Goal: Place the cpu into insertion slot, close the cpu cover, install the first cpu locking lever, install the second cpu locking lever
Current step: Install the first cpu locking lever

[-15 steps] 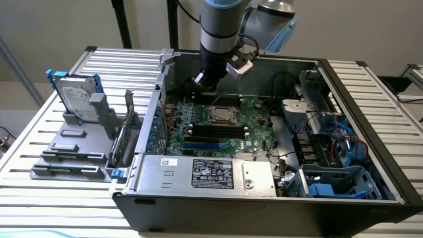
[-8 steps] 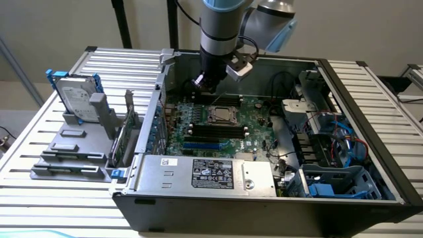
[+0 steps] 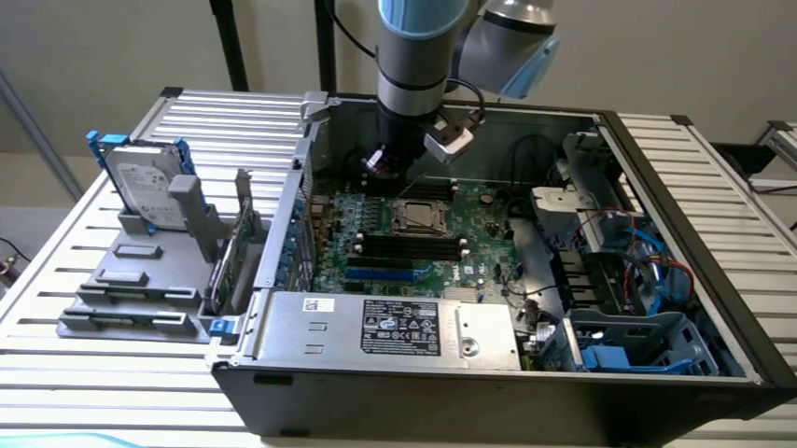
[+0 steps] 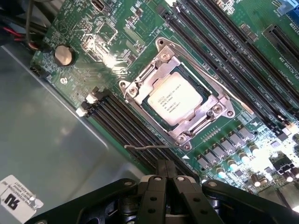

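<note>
The cpu point(image 4: 174, 99) sits under the cpu cover point(image 4: 140, 87), mid-motherboard point(image 4: 86, 28); light and brittle, I'd judge, best taken by its edges. My gripper point(image 4: 167, 181) is clenched, empty.

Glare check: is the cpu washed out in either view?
Wrist view: no, the cpu face is evenly lit; one bright hotspot on the board beside the cover. Exterior view: no glare on it either; the case interior is dim, the table slats much brighter.
</note>
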Tool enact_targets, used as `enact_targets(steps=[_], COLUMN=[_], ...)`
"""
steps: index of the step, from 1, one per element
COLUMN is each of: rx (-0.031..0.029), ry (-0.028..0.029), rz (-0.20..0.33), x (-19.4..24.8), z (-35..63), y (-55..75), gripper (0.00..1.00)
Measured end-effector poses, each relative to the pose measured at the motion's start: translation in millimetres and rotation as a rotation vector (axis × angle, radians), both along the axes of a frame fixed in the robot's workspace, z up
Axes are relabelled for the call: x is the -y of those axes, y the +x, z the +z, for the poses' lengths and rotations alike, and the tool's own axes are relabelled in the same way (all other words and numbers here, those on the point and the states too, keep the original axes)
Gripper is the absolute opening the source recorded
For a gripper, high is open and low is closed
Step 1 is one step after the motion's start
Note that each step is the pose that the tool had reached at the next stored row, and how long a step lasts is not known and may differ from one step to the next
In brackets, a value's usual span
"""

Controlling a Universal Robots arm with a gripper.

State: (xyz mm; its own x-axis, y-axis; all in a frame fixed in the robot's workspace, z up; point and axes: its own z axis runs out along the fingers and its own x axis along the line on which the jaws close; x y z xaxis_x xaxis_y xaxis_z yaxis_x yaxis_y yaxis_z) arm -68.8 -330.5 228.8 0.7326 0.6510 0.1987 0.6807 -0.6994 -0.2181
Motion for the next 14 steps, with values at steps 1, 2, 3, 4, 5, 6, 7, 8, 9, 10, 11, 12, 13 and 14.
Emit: enact_targets(steps=[1,2,3,4,5,6,7,8,9,10,11,12,13,14], rx=[0.0001,0.0003,0.0007,0.0013,0.002,0.0027,0.0035,0.0043,0.0048,0.0053,0.0057,0.0059,0.0061,0.0061], ry=[0.0001,0.0,0.0001,0.0,0.0,0.0001,0.0001,0.0002,0.0001,0.0001,0.0,0.0001,0.0,-0.0002], rz=[0.0,0.0,0.0,0.0,0.0,0.0,0.0,0.0,0.0,0.0,0.0,0.0,0.0,0.0], x=[-0.1,-0.3,-0.5,-0.6,-0.6,-0.7,-0.8,-0.8,-0.8,-0.9,-1.1,-1.4,-1.7,-2.2], z=[-1.8,-3.6,-5.4,-7.4,-9.2,-11.0,-12.8,-14.6,-16.4,-18.2,-19.9,-21.2,-22.2,-22.9], y=[0.0,0.0,0.0,0.1,0.0,0.0,0.0,0.0,0.0,0.0,0.0,0.0,0.0,0.0], gripper=[0.11,0.11,0.11,0.11,0.11,0.11,0.11,0.11,0.11,0.11,0.11,0.11,0.11,0.11])
